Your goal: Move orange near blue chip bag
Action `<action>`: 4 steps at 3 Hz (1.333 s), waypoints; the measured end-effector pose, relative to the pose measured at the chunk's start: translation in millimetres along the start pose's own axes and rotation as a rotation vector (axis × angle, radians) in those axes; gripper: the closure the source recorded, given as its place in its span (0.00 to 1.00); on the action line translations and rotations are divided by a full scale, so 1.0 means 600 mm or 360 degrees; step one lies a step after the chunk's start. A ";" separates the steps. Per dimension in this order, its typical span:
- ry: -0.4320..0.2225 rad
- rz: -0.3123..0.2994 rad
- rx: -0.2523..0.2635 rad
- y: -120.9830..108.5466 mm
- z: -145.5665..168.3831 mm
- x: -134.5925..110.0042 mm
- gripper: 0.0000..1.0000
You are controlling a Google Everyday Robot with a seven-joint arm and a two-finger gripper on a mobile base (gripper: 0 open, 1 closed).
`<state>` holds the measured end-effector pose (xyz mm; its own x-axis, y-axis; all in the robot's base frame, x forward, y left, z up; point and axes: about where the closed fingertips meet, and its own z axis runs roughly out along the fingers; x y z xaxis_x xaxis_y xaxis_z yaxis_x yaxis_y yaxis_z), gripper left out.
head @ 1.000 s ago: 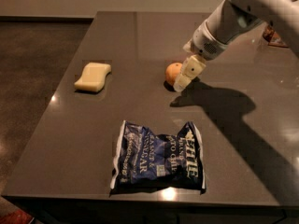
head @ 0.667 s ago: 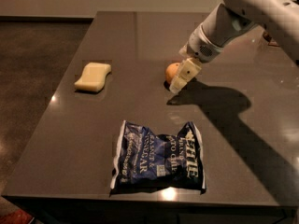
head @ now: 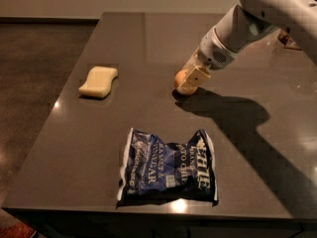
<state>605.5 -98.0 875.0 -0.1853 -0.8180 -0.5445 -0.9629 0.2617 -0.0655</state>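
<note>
The orange [head: 180, 77] sits on the dark grey table [head: 99, 133], near its middle. My gripper [head: 190, 82] is right at the orange, low above the table, and covers its right side, so only the left part of the fruit shows. The white arm reaches in from the upper right. The blue chip bag [head: 168, 166] lies flat near the table's front edge, below and a little left of the orange, well apart from it.
A pale yellow sponge [head: 99, 81] lies on the left part of the table. A small reddish-brown object [head: 289, 39] sits at the far right edge behind the arm. The table's left edge drops to a dark floor.
My gripper has moved left and down onto the orange and now covers more of it. The orange, bag and sponge have not moved.
</note>
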 end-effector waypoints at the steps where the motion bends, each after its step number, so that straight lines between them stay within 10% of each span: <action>1: -0.0047 -0.0054 -0.0013 0.030 -0.022 -0.008 0.85; 2: -0.0089 -0.0156 -0.0091 0.081 -0.032 -0.017 1.00; 4: -0.0112 -0.0254 -0.0265 0.182 -0.031 -0.005 1.00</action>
<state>497.4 -76.8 885.2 -0.0198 -0.8030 -0.5956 -0.9990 0.0391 -0.0195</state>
